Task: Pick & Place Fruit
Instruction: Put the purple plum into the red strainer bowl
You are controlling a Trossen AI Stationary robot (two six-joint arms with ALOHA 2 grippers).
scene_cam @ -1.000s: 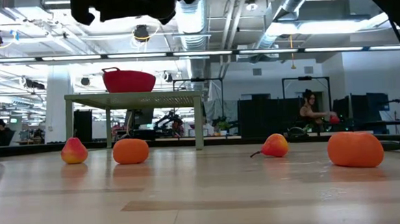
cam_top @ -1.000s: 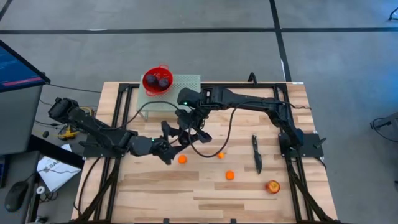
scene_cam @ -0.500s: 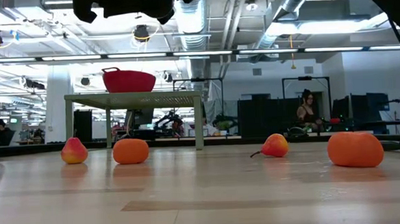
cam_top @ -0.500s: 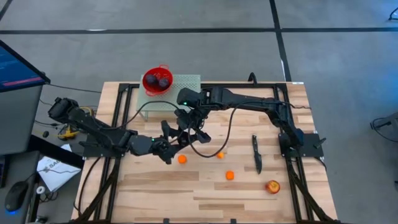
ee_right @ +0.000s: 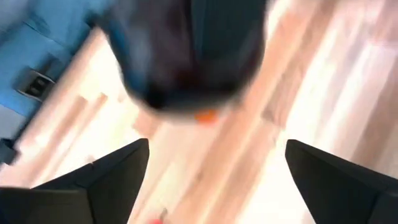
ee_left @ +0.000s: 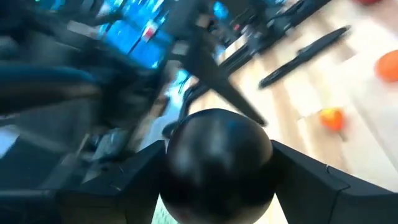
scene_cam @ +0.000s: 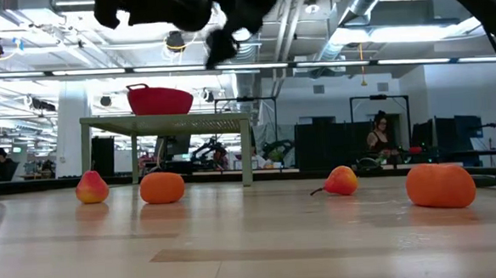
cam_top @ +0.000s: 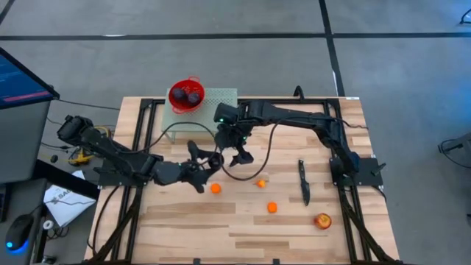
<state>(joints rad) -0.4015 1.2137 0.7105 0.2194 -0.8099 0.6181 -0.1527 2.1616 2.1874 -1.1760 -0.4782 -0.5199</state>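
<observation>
My left gripper [cam_top: 200,163] is over the middle of the table, shut on a dark purple plum [ee_left: 214,162]. My right gripper [cam_top: 239,153] hovers just to its right and farther back, open and empty [ee_right: 216,143], with a blurred dark shape [ee_right: 193,50] ahead of it. Two more plums [cam_top: 186,96] lie in the red bowl [cam_top: 174,103] on a raised pale rack [cam_top: 221,97]. Two small orange fruits [cam_top: 215,188] [cam_top: 260,183] [cam_top: 271,207], two red-yellow pears and a red-yellow apple [cam_top: 322,220] rest on the wood. My left gripper pinches the plum between its two fingers [ee_left: 134,180], one on each of its opposite sides [ee_left: 171,162]. The fingers come roughly level from the table's left. The plum is lifted clear of the table.
A slim black knife [cam_top: 304,182] lies right of the orange fruits. The rack stands on legs at the far edge [scene_cam: 166,122]. The two grippers are close together. Bare wood lies along the near edge [cam_top: 221,235].
My right gripper has drawn away from my left gripper, toward the table's far right, but the two are still close together in the high view. My left gripper has stayed roughly in place over the middle. The fruit on the table has not moved.
</observation>
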